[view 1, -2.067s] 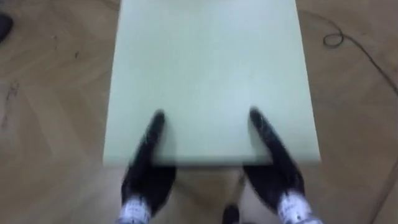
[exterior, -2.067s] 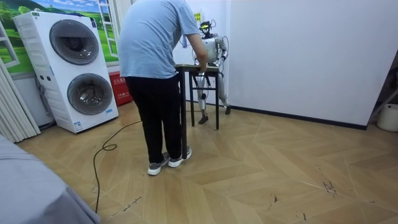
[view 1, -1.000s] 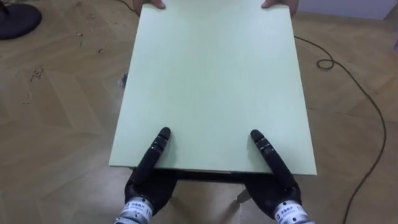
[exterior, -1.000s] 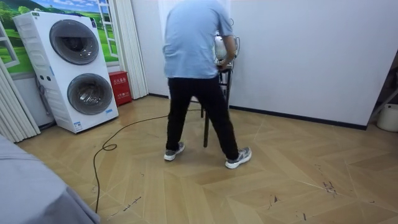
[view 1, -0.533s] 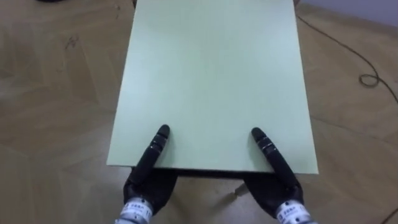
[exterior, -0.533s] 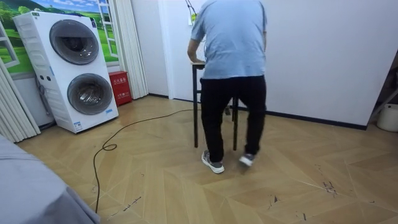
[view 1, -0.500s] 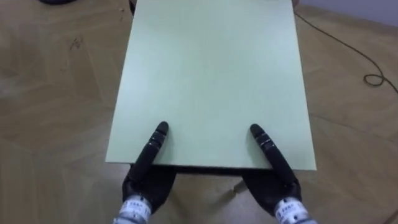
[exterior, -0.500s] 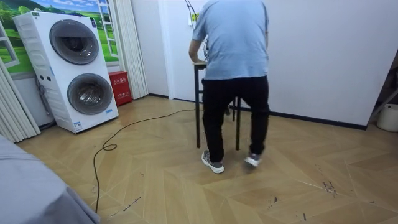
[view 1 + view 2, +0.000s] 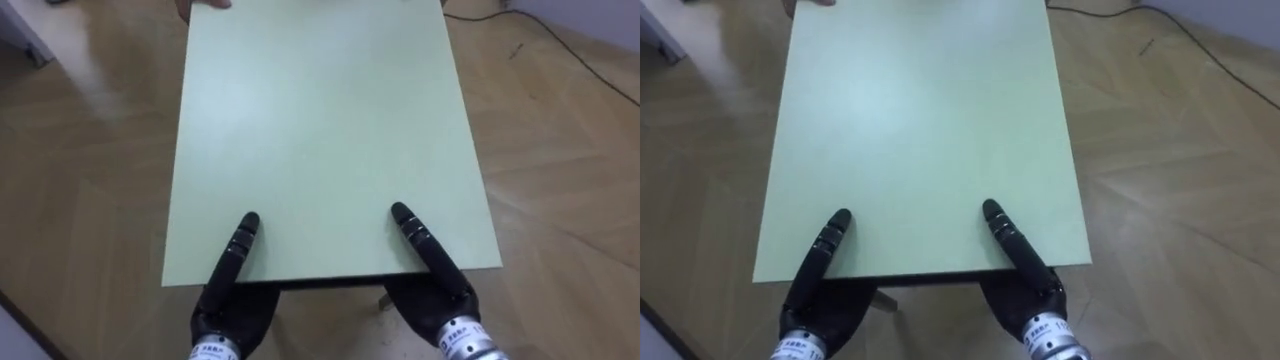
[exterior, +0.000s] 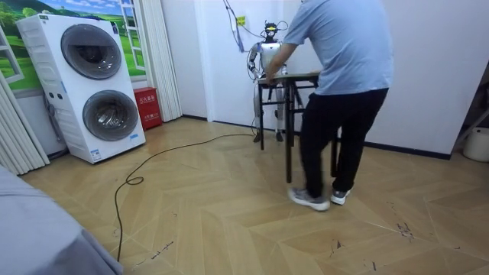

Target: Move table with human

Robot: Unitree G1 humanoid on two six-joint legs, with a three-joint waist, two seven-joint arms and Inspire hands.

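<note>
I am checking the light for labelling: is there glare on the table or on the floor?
Left eye view: the table has a soft paler patch towards its far left, no hard glare; the floor shines at upper left. Right eye view: the same. Room view: even light, no bright spot on the floor.

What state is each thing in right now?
table, upright, robot and person at opposite ends
left hand, at the table's near edge, grip hidden
right hand, at the same edge, grip hidden
person, leaning forward, hands on the far end
washing machine doors, both shut
</note>
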